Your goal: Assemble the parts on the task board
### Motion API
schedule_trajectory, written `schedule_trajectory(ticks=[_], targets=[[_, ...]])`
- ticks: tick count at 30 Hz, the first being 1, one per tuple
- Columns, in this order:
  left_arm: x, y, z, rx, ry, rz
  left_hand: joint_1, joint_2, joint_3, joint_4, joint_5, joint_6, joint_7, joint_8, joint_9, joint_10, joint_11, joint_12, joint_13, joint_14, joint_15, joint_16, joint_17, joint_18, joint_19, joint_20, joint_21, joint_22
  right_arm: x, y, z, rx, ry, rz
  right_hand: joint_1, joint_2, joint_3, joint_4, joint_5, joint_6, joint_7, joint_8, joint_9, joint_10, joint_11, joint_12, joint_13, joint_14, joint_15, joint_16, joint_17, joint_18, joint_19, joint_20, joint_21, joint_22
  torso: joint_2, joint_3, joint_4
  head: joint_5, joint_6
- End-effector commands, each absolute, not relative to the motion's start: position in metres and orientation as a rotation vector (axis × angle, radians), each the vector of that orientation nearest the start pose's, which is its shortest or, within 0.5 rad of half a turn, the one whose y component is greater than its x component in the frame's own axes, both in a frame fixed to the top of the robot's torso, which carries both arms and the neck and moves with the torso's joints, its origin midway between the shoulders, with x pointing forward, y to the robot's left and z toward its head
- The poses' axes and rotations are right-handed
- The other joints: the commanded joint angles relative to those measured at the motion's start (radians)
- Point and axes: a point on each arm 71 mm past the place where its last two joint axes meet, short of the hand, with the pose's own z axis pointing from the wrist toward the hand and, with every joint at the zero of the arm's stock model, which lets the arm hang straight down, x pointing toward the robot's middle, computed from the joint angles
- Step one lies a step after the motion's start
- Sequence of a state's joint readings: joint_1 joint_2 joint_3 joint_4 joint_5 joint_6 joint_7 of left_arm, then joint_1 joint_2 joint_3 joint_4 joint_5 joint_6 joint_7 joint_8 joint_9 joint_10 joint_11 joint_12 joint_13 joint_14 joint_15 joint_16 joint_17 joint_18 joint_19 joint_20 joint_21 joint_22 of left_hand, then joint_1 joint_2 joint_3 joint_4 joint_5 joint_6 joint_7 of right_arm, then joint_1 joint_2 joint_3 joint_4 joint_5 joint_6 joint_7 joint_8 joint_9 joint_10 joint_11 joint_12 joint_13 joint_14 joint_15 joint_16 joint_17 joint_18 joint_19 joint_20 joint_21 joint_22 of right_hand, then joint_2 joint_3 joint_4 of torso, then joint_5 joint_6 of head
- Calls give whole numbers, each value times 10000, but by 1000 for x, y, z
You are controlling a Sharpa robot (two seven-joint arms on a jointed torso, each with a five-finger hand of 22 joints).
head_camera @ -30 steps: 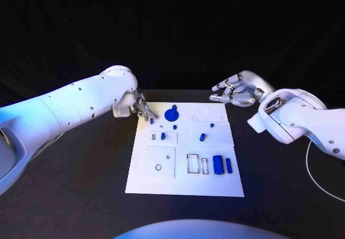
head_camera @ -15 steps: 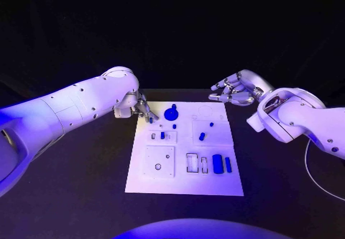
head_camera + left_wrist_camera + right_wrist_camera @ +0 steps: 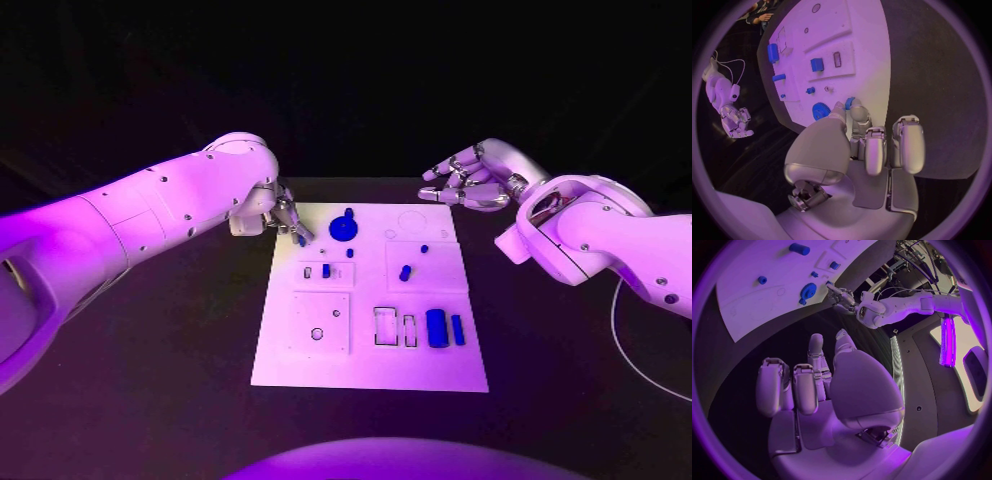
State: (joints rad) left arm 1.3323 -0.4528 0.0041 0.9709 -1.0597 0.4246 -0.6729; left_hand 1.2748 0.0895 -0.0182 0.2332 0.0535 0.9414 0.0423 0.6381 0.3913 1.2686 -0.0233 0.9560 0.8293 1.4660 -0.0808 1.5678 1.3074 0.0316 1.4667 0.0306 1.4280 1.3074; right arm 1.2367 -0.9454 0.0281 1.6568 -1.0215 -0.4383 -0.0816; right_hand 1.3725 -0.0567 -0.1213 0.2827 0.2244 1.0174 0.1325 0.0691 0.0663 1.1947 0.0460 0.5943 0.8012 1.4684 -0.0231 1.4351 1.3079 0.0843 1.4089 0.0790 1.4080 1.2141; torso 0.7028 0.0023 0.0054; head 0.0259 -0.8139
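Left hand (image 3: 278, 215) at the board's far left corner, thumb and a finger pinched on a small blue part (image 3: 849, 102) (clearest from the left wrist, where the blue shows right at the fingertips). Judged as the pick-up step: part still on the board, not yet lifted.

Hold that pinch light but steady. Keep the part's axis square to the board (image 3: 368, 370) before lowering; no tilting in. Which socket takes it cannot be told, so match the part's shape against the open holes first. Come down straight, slowly, and let go only once seated. Mind the gear (image 3: 343, 230) just beside the fingers: approach from above, not sideways, or risk knocking it. Same care for the short peg (image 3: 349, 253) near it.

Further right, leave the loose peg (image 3: 405, 272) and the thick cylinder (image 3: 436, 329) by the slots alone for now.

Right hand (image 3: 469, 182) off the board's far right corner, above the table, fingers loosely apart and holding nothing. Best kept parked there, well apart from the left hand's path.
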Motion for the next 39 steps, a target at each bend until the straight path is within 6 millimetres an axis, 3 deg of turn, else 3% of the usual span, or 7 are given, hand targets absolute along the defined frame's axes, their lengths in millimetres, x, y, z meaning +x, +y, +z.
schedule_trajectory(ticks=[1, 7, 9, 14, 19, 28, 39], targets=[[579, 179, -182, -2307, 24180, -1504, 652, 165, 398, -441, 23, -143, -42, -26, -24, -67, -97, -128, -75, 1048, -112, 30, 2634, 96, 425, -118, -81, 1320, 477, -218, -131, 2866, 15795, 8990, -10, 81, -43, 1, 33, 52, -9, 6, 11, 20, -3, 6, -15, 653, -60, -33, 949, -110, -63, -19, -56, -12, -4, 1, 0, 3, -13], [580, 180, -182, -2431, 24062, -1597, 1449, 225, 1323, -1042, 38, -363, 3, -158, -96, -232, -73, -359, -280, 1048, -103, 30, 2634, 109, 396, -136, -157, 1278, 477, -218, -131, 2858, 15841, 8987, -5, 84, -45, -1, 39, 54, -9, 7, 12, 19, -3, 5, -16, 652, -60, -36, 946, -111, -62, -20, -56, -12, -4, -1, 4, -1, -20], [580, 180, -182, -2476, 24008, -1628, 1510, 132, 1908, -1182, 18, -412, 119, -171, -108, -258, -14, -440, -359, 1048, -49, 30, 2634, 112, 392, -126, -174, 1279, 477, -218, -131, 2854, 15864, 8984, -5, 84, -45, -1, 39, 54, -9, 7, 12, 19, -3, 5, -16, 652, -60, -36, 946, -111, -62, -20, -56, -12, -4, -1, 2, 3, -17], [580, 182, -181, -2599, 23921, -1752, 852, -569, 4009, -1373, 101, -428, 105, 2, -31, -165, -14, -469, -479, 1048, 10, 30, 2634, 110, 399, -46, -205, 1305, 478, -218, -132, 2843, 15941, 8979, -1, 89, -45, -3, 45, 55, -10, 7, 12, 20, -4, 6, -16, 652, -61, -38, 944, -109, -65, -20, -58, -17, -2, 1, 3, 10, -16], [575, 185, -181, -3067, 23896, -2216, 193, -1107, 5243, -1565, 476, -431, 113, 207, 77, -63, 12, -368, -449, 1048, -22, 30, 2634, 105, 421, -53, -192, 1353, 478, -217, -134, 2833, 16032, 8970, 3, 98, -45, -3, 54, 56, -10, 8, 12, 20, -4, 6, -17, 650, -61, -46, 934, -108, -67, -20, -61, -22, -14, 4, 7, -15, 6], [553, 188, -181, -3918, 23432, -3594, -339, -1447, 6179, -1878, 762, -414, 66, 427, 190, 124, -27, -115, -243, 1048, -46, 30, 2634, 83, 471, -82, -110, 1451, 478, -218, -138, 2885, 16168, 8948, 4, 100, -45, -3, 56, 57, -10, 8, 12, 20, -4, 6, -18, 650, -61, -48, 932, -109, -67, -20, -61, -22, -15, 2, 35, 28, -13], [524, 188, -191, -2848, 22813, -4315, -535, -1729, 6599, -2125, 811, -338, 24, 532, 218, 294, -65, 102, -26, 1048, -67, 30, 2634, 58, 514, -113, -16, 1541, 477, -219, -142, 2929, 16286, 8934, 4, 100, -45, -3, 56, 57, -10, 8, 12, 20, -4, 6, -18, 650, -61, -48, 932, -109, -67, -20, -61, -22, -59, -5, 124, 14, -65]])
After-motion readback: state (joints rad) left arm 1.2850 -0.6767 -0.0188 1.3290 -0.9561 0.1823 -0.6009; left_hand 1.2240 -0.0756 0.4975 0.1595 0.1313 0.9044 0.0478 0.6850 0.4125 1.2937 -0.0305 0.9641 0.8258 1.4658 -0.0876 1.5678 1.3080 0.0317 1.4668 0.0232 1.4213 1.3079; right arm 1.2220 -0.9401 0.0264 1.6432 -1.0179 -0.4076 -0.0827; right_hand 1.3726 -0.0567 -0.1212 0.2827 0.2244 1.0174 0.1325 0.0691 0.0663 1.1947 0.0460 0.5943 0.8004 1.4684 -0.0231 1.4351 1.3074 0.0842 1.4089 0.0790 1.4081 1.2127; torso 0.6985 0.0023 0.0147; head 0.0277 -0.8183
